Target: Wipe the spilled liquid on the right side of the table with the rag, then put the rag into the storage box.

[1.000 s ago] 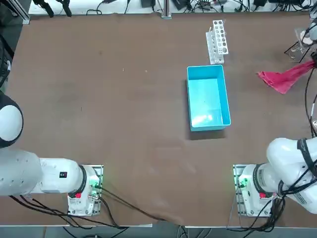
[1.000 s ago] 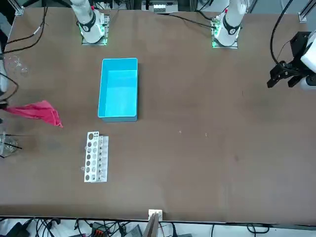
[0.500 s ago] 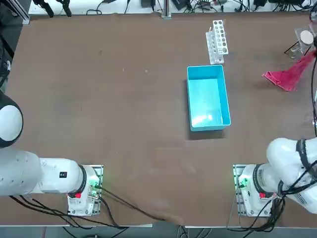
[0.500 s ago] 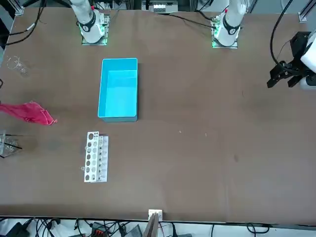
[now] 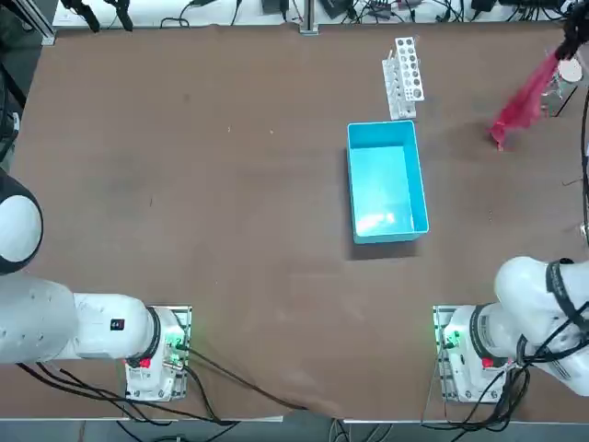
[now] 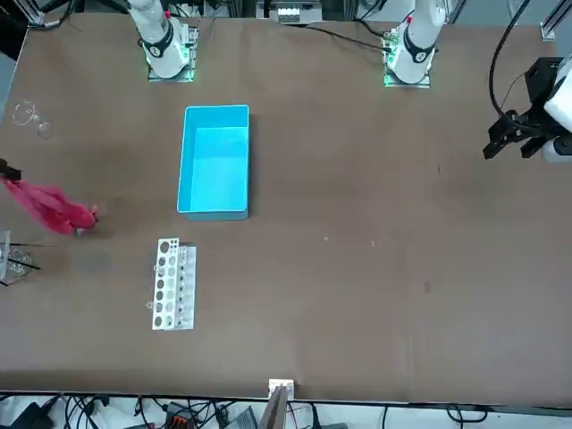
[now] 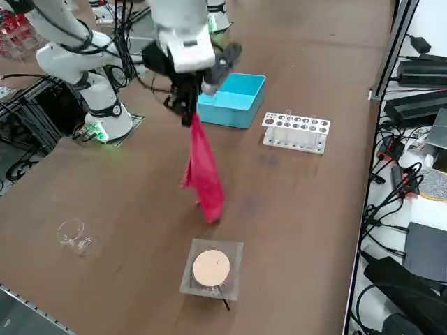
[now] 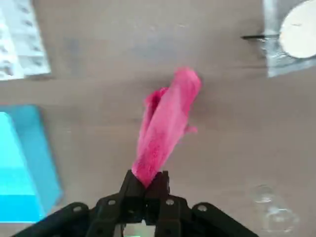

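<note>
The pink-red rag [image 7: 204, 173] hangs in the air from my right gripper [image 7: 187, 115], which is shut on its top corner. In the wrist view the rag [image 8: 165, 123] dangles from the shut fingers [image 8: 146, 183] over bare brown table [image 8: 222, 128]. Its lower end hovers just above the tabletop at the far right, as the top view's rag [image 5: 523, 99] shows. A faint darker smudge, the spilled liquid [image 6: 89, 262], lies beside the rack and the hanging rag [image 6: 49, 207]. The light-blue storage box [image 5: 351, 184] stands empty, inward of the rag.
A white test-tube rack [image 7: 295, 131] stands beyond the storage box [image 7: 227, 115]. A square stand with a round tan disc [image 7: 211, 269] sits near the table's right edge, and a small glass [image 7: 73, 234] lies closer to the arm's base. Cables run along the far edge.
The right gripper has risen and shifted toward the far side, lifting the rag off the tabletop. The cloth went from spread and dragging on the table to hanging straight down.
</note>
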